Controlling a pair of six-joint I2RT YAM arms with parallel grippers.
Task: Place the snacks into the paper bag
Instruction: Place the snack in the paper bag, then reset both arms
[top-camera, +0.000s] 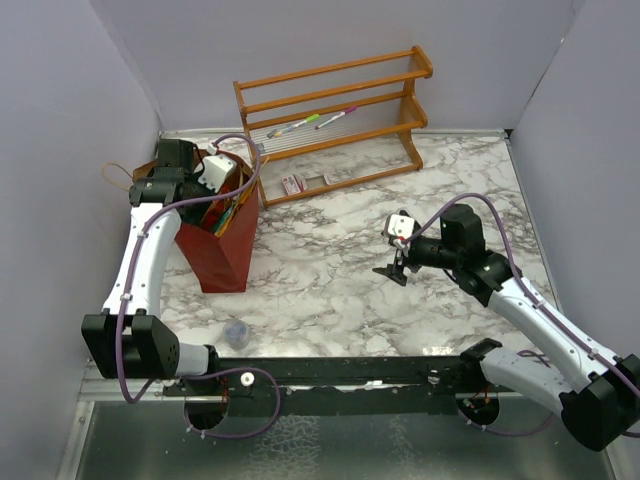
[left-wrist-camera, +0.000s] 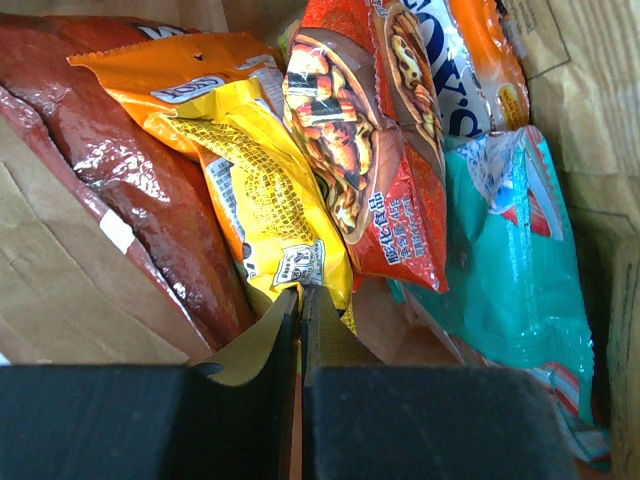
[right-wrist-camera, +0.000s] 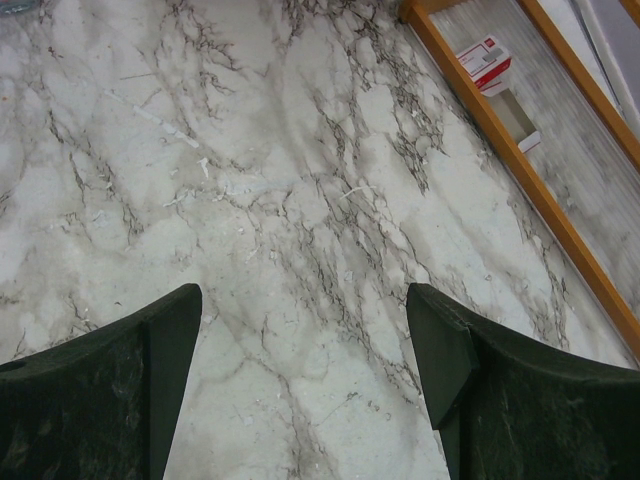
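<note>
**Left tool down in the paper bag, pinching the yellow packet's edge**

The left tool (left-wrist-camera: 300, 335) is pressed together on the near foil edge of the yellow packet (left-wrist-camera: 265, 205). The packet's long axis runs straight away from the tool into the paper bag (top-camera: 215, 262), between an orange packet (left-wrist-camera: 170, 75) and a red packet (left-wrist-camera: 385, 170), so letting go looks sufficient. The right tool (right-wrist-camera: 305, 340) hangs spread over the bare marble table (right-wrist-camera: 300, 150), well apart on the bag's right and near the wooden rack (top-camera: 340, 110).

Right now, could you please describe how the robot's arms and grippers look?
Both the left arm and right arm have white links, black joints and a purple cable alongside. The left gripper and right gripper each end in two broad black fingers.
</note>
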